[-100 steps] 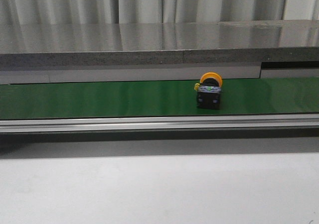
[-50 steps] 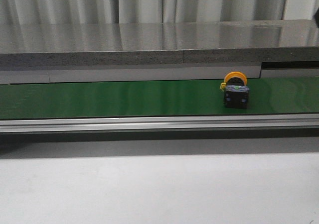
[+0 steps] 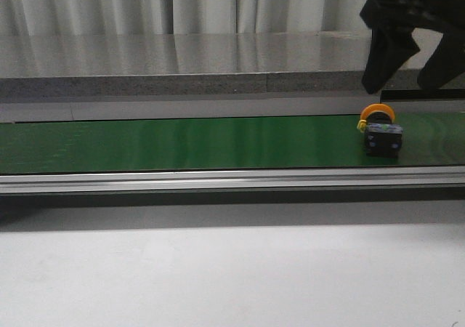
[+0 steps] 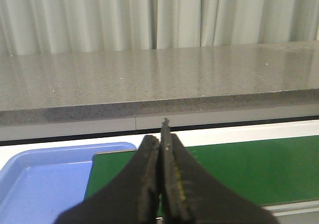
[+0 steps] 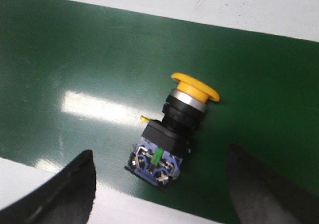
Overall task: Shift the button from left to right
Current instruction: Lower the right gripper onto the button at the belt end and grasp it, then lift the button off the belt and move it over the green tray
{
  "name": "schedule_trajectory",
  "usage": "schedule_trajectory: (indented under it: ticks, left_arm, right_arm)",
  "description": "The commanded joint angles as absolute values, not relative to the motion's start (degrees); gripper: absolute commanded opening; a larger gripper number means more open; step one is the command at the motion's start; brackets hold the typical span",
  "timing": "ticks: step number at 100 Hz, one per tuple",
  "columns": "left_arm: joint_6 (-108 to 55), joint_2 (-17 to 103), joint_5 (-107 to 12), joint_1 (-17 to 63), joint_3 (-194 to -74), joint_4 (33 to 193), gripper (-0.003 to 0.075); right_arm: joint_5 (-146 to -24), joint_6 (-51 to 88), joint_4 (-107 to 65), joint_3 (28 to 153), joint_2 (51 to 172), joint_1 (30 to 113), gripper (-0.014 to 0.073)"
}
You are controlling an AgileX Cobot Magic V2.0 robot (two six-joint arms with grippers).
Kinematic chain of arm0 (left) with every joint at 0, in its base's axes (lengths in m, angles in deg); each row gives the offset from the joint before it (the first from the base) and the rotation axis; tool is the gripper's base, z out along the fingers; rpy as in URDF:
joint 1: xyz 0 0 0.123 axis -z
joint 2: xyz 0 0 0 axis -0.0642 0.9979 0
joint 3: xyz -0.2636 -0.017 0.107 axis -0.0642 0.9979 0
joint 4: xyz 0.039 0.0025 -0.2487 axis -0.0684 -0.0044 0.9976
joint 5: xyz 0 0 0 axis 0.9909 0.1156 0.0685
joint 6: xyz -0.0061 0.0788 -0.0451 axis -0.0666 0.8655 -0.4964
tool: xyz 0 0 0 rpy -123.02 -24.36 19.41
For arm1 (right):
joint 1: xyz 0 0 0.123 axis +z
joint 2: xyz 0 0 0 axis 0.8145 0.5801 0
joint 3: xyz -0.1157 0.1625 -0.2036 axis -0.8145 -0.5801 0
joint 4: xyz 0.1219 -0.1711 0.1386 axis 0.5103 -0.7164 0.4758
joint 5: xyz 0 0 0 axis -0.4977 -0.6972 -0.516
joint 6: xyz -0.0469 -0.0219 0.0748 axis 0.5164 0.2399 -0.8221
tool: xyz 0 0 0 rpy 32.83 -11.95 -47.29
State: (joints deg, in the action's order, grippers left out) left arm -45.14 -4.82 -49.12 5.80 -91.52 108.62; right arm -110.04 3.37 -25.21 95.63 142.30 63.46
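Observation:
The button lies on its side on the green belt at the far right, yellow-orange cap toward the back wall and black body toward me. My right gripper hangs open just above it, not touching. In the right wrist view the button lies between the spread fingers of that gripper, with a blue terminal face and a green mark on its end. My left gripper is shut with nothing in it, over the belt's left end. It does not show in the front view.
A grey stone-like ledge runs behind the belt, with curtains beyond. A metal rail borders the belt's front, and a white table surface lies before it. A blue tray sits at the belt's left end.
The button has travelled to the right along the belt, from right of centre to the far right. My right gripper has come into the front view above it.

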Motion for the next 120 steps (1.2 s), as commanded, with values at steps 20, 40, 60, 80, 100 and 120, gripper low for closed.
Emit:
schedule_trajectory:
  ticks: [20, 40, 60, 80, 100, 120]
  left_arm:
    - [-45.31, -4.23, -53.13, 6.35, -93.08, 109.36, -0.0021]
    - [-45.31, -4.23, -53.13, 6.35, -93.08, 109.36, -0.0021]
    - [-45.31, -4.23, -53.13, 6.35, -93.08, 109.36, -0.0021]
    - [-45.31, -4.23, -53.13, 6.35, -93.08, 109.36, -0.0021]
    - [-45.31, -4.23, -53.13, 6.35, -93.08, 109.36, -0.0021]
    - [-45.31, -4.23, -53.13, 6.35, -93.08, 109.36, -0.0021]
  right_arm:
    - [-107.69, 3.78, -30.90, 98.57, 146.62, 63.56, 0.0543]
    - [-107.88, 3.73, -31.19, 98.57, 149.73, 63.56, 0.0522]
    - [-108.55, 3.33, -31.19, 98.57, 150.19, 63.56, 0.0213]
    - [-112.89, 3.33, -32.46, 101.57, 150.14, 63.56, 0.0106]
    - [-117.80, 3.39, -36.31, 108.54, 149.25, 60.44, 0.0106]
    - [-118.18, 9.47, -37.04, 112.93, 148.56, 51.67, 0.0106]
